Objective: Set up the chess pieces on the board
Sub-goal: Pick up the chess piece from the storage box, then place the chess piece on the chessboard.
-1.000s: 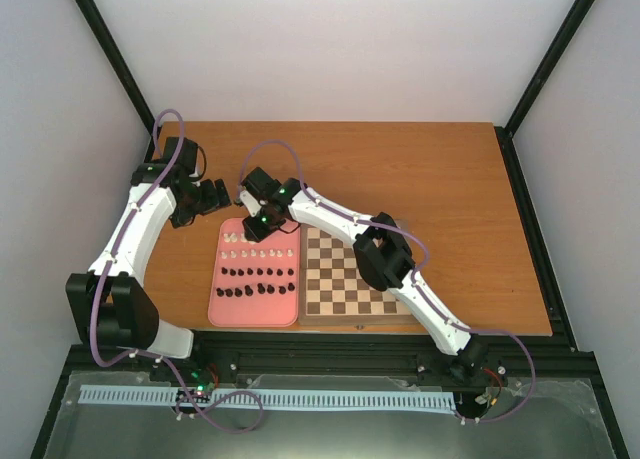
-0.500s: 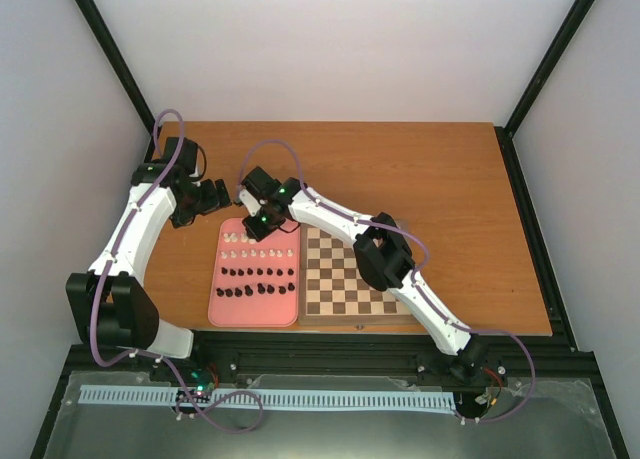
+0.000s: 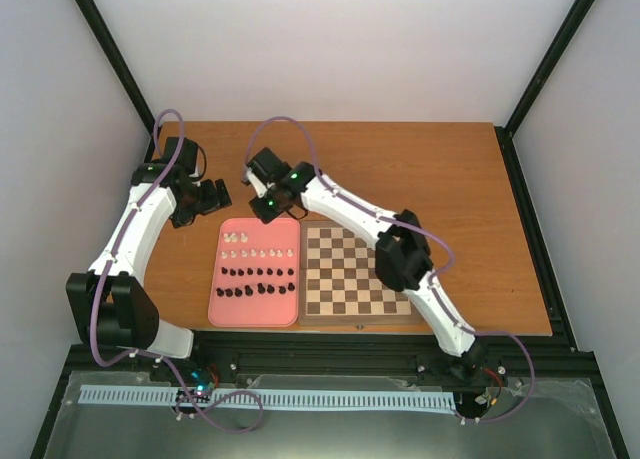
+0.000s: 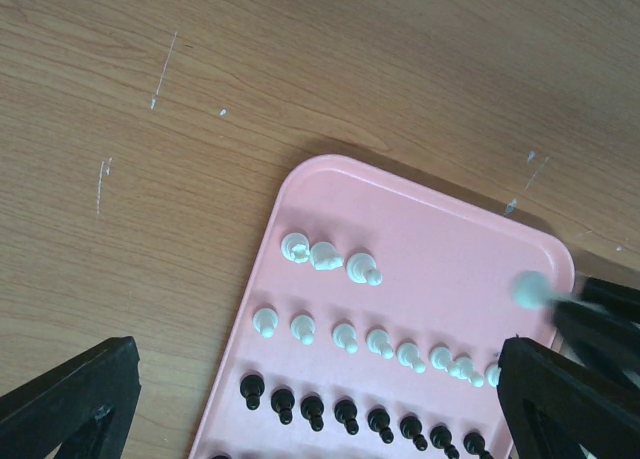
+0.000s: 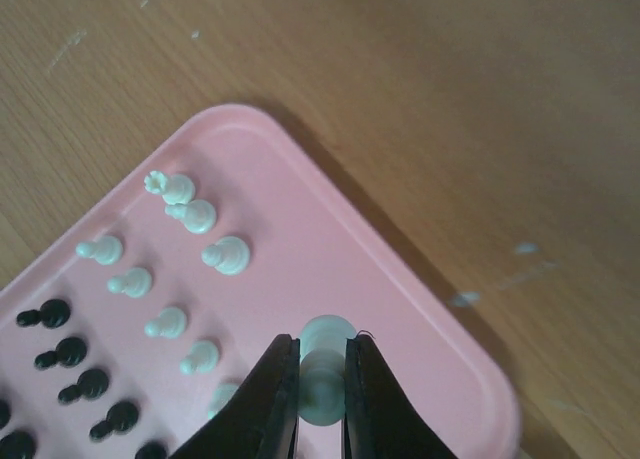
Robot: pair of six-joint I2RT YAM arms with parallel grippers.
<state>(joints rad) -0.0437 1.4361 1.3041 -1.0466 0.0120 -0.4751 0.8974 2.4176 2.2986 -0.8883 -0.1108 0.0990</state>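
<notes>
The brown and cream board [image 3: 356, 279] lies right of a pink tray [image 3: 216, 301], and its visible squares are bare. White chess pieces [image 3: 258, 251] and black ones [image 3: 258, 274] stand in rows on the tray. My right gripper [image 3: 268, 207] hovers over the tray's far right corner, shut on a white piece [image 5: 328, 335] that is pinched between its fingertips [image 5: 322, 389]. That piece [image 4: 528, 289] also shows in the left wrist view. Off the tray's far left corner, my left gripper [image 3: 215, 197] stands open with nothing in it [image 4: 318, 379].
The pink tray [image 4: 450, 249] holds three larger white pieces [image 4: 325, 256] behind a row of white pawns [image 4: 350, 337] and black pawns [image 4: 345, 411]. The right forearm crosses the board's far right part. Wooden table [image 3: 420, 169] stretches behind the tray and board.
My right gripper has shut on the white piece and lifted it back toward the tray's far right corner. The right elbow swung right. The left arm stayed still.
</notes>
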